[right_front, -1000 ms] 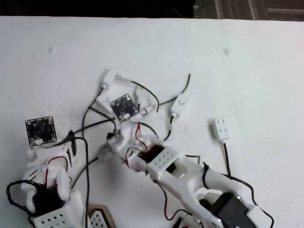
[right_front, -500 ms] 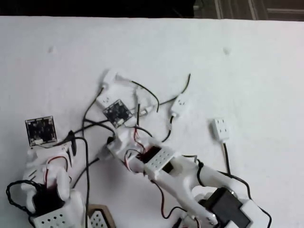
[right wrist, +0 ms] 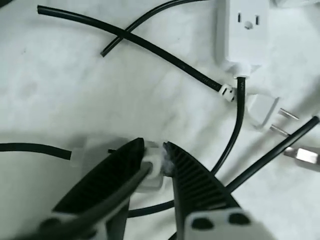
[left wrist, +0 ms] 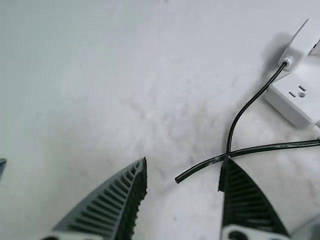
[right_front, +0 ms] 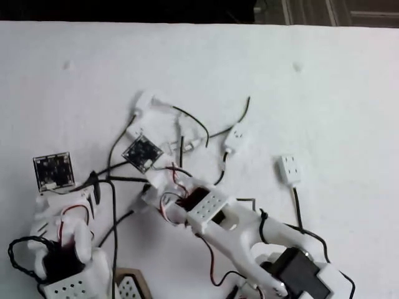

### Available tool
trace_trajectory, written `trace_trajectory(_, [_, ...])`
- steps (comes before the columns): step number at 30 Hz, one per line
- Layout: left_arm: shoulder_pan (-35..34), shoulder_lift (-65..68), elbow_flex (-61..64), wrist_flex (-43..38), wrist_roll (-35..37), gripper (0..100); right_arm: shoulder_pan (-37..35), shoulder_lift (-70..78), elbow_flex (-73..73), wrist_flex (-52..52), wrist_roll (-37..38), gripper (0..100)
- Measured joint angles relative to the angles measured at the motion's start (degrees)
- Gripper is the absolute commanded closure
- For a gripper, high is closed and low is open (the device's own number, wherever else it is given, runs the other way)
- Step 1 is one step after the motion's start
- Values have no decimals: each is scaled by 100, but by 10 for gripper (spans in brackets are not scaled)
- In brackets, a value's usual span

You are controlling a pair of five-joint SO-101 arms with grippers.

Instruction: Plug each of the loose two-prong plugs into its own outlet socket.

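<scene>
Two sets of jaws. The left jaws are spread and empty, a cord end (left wrist: 179, 178) between them; idle, I judge. The right jaws pinch a white plug (right wrist: 150, 175), probably to carry it to the socket (right wrist: 244, 30) ahead. A loose plug (right wrist: 264, 111) lies just beyond them.

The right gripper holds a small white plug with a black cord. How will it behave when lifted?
The white plug in the right gripper's jaws looks small and rigid, so probably light. Pinched near its end, it might swivel. The black cord, lying in loose curves, would likely drag.
</scene>
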Motion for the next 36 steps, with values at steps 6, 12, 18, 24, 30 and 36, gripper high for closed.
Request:
trace_trajectory(6, [0,0,0,0,0,755,-44,-105,-79,114,35,866])
trace_trajectory(12, [0,0,0,0,0,755,-35,-554,-70,299,-369,907])
trace_trajectory(18, [0,0,97,-18,0,754,-44,-765,-70,475,-431,964])
trace_trajectory(24, [0,0,97,-18,0,754,0,-782,26,492,-440,981])
trace_trajectory(30, [0,0,105,-18,0,753,9,-967,299,519,-448,981])
trace_trajectory(36, [229,0,123,-18,0,751,-18,-1134,369,554,-448,832])
